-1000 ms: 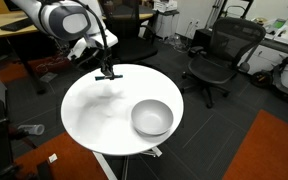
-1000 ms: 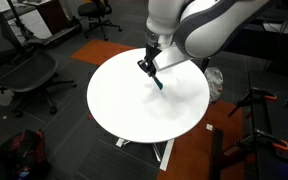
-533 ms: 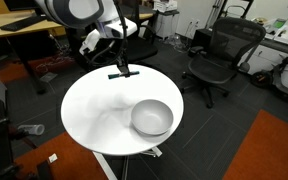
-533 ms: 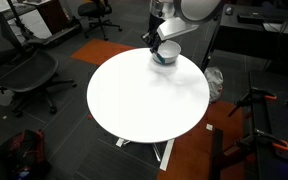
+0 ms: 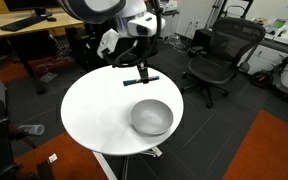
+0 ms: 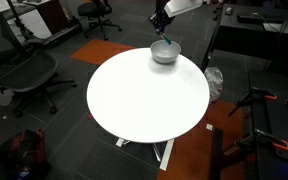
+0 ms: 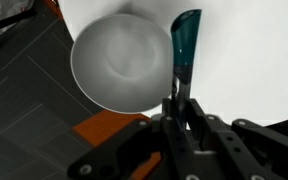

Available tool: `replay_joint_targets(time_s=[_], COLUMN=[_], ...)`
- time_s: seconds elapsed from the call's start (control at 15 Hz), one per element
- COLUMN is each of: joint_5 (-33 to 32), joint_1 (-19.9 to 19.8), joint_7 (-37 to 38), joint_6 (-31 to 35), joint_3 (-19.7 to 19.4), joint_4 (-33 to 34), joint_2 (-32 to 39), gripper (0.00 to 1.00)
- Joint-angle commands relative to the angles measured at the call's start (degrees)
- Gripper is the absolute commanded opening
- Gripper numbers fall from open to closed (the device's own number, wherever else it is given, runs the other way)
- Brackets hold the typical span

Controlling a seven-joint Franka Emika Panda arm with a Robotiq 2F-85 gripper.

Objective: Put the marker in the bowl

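The fingers [image 7: 171,115] pinch the marker [image 7: 184,45], whose blue end juts past their tips, held above the white tabletop [image 7: 249,60]. The bowl [image 7: 119,65] sits below them, just to one side.

We look across the round white table [image 6: 144,105] to the bowl on it.
The bowl [image 6: 164,52] sits upright at the table's far edge, grey-white against the white top. Above that edge the gripper [image 6: 162,22] hangs over the bowl, and the marker [image 6: 166,37] shows beneath it as a thin dark sliver, too small for us to see the grip. A black office chair [image 6: 29,72] stands beside the table.
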Motion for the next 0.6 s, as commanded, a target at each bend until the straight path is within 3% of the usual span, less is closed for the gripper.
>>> replay_joint_targets(time_s=[0.0,0.53], joint_5=[0.96,2.65], joint_1=[-2.02,-5.11], joint_7=[-2.52,-3.24], joint_6=[-5.21,-4.05], joint_3=[0.08,0.39], joint_4=[4.83,9.6], joint_2=[2.66,9.71], gripper=[0.05,0.05])
